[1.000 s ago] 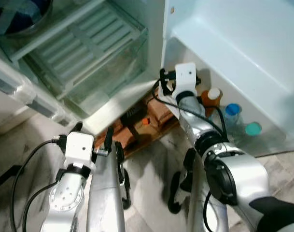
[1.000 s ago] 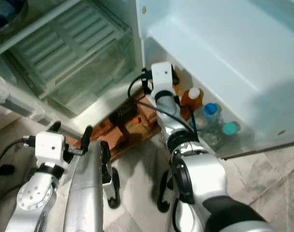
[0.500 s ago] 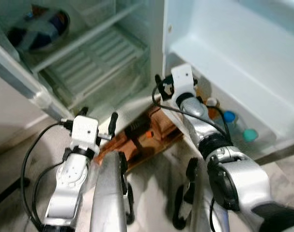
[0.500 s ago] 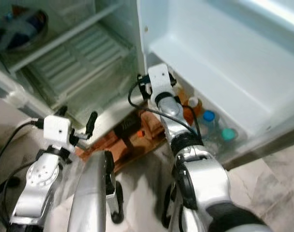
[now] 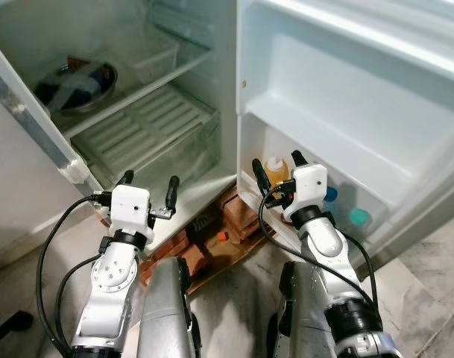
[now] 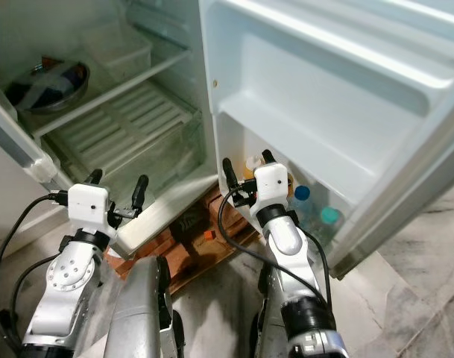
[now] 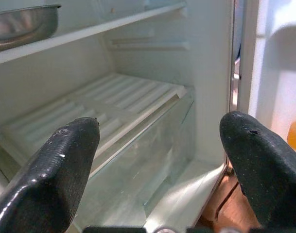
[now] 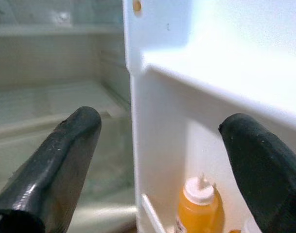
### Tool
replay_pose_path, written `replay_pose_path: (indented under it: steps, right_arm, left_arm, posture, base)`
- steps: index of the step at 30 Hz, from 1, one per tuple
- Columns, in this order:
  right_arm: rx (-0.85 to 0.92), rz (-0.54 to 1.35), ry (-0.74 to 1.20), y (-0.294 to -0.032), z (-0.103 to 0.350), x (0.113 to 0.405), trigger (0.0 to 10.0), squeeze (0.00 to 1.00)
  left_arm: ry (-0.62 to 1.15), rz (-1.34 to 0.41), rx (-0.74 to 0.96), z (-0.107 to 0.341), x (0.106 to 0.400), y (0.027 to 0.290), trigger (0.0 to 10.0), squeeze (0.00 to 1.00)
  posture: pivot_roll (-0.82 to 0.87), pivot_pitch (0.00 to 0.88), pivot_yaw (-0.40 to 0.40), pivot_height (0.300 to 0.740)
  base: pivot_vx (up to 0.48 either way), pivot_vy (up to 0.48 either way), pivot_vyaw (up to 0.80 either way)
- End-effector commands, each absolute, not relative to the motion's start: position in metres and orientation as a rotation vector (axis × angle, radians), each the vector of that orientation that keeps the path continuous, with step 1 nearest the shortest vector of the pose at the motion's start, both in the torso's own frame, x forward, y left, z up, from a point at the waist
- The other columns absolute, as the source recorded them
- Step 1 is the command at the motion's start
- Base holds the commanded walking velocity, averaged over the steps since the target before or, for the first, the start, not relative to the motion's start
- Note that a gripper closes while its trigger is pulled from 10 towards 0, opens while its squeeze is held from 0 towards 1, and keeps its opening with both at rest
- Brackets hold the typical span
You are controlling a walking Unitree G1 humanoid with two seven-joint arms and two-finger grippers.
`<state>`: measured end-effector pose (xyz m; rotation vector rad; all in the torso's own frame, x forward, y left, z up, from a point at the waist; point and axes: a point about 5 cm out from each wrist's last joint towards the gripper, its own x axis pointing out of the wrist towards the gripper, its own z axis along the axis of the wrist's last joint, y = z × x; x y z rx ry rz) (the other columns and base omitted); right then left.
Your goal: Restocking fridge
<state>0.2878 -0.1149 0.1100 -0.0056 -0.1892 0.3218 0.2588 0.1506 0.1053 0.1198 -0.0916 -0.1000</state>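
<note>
Fridge (image 5: 234,97) open before me, door rack holding orange bottle (image 8: 197,206). Left tool (image 5: 147,192) and right tool (image 5: 276,169) both spread wide, empty. I'd fetch stock first, then load bare shelf (image 5: 130,101) squarely, avoiding bowl (image 5: 76,83).

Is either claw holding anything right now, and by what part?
Nothing is held. The left claw and the right claw are both open and empty in front of the open fridge.
</note>
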Motion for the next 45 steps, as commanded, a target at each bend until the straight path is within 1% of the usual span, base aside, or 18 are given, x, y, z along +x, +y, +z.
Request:
replay_pose_path:
  steps: [1,2,3,4,5,13,15,26,27,28,36,39,45]
  right_arm:
    - [-0.005,0.353,-0.218,-0.112,0.12,0.283,10.0,0.89]
    - [-0.005,0.34,-0.221,-0.114,0.121,0.283,10.0,0.38]
    - [-0.014,0.325,-0.226,-0.117,0.122,0.283,10.0,0.2]
    - [-0.036,0.311,-0.236,-0.121,0.125,0.281,10.0,0.0]
    - [-0.071,0.295,-0.251,-0.125,0.129,0.28,10.0,0.0]
    - [0.019,0.263,-0.174,-0.132,0.129,0.283,10.0,0.0]
    - [0.014,0.264,-0.173,-0.134,0.13,0.283,10.0,0.0]
    - [0.035,0.256,-0.137,-0.136,0.131,0.286,10.0,0.0]
    - [0.035,0.256,-0.137,-0.136,0.131,0.286,10.0,0.0]
    - [0.026,0.243,-0.144,-0.139,0.133,0.29,10.0,0.0]
    - [-0.016,0.195,-0.182,-0.151,0.143,0.301,10.0,0.0]
    - [-0.009,0.214,-0.16,-0.15,0.141,0.303,10.0,0.0]
    - [0.004,0.261,-0.12,-0.139,0.133,0.3,10.0,0.0]
  left_arm:
    - [-0.062,-0.074,0.129,0.098,0.256,0.155,10.0,0.0]
    - [-0.061,-0.075,0.127,0.098,0.256,0.154,10.0,0.0]
    - [-0.062,-0.077,0.126,0.098,0.257,0.154,10.0,0.0]
    - [-0.065,-0.079,0.126,0.097,0.257,0.153,10.0,0.0]
    - [-0.068,-0.081,0.126,0.097,0.257,0.152,10.0,0.0]
    - [-0.087,-0.092,0.105,0.099,0.263,0.146,10.0,0.0]
    - [-0.086,-0.097,0.106,0.098,0.263,0.144,10.0,0.0]
    - [-0.088,-0.097,0.108,0.096,0.261,0.145,10.0,0.0]
    - [-0.088,-0.097,0.108,0.096,0.261,0.145,10.0,0.0]
    - [-0.09,-0.094,0.112,0.096,0.261,0.146,10.0,0.0]
    - [-0.095,-0.091,0.118,0.096,0.264,0.145,10.0,0.0]
    - [-0.096,-0.092,0.116,0.096,0.264,0.144,10.0,0.0]
    - [-0.091,-0.097,0.112,0.095,0.264,0.143,10.0,0.0]
  posture:
    - [0.15,0.027,0.033,0.559]
    - [0.14,0.025,0.029,0.559]
    - [0.14,0.024,0.028,0.559]
    - [0.14,0.024,0.025,0.559]
    - [0.13,0.024,0.021,0.559]
    - [0.11,0.025,0.017,0.559]
    - [0.11,0.025,0.016,0.559]
    - [0.12,0.035,0.01,0.629]
    - [0.12,0.035,0.01,0.629]
    - [0.11,0.037,0.011,0.644]
    - [0.11,0.038,0.012,0.699]
    - [0.11,0.038,0.01,0.714]
    - [0.11,0.04,0.007,0.714]
  base:
    - [0.0,0.0,0.0]
    - [0.0,0.0,0.0]
    - [0.0,0.0,0.0]
    - [0.0,0.0,0.0]
    - [0.0,0.0,0.0]
    - [0.0,0.0,0.0]
    - [0.0,0.0,0.0]
    - [0.0,0.0,0.0]
    - [0.0,0.0,0.0]
    - [0.0,0.0,0.0]
    - [0.0,0.0,0.0]
    - [0.0,0.0,0.0]
    - [0.0,0.0,0.0]
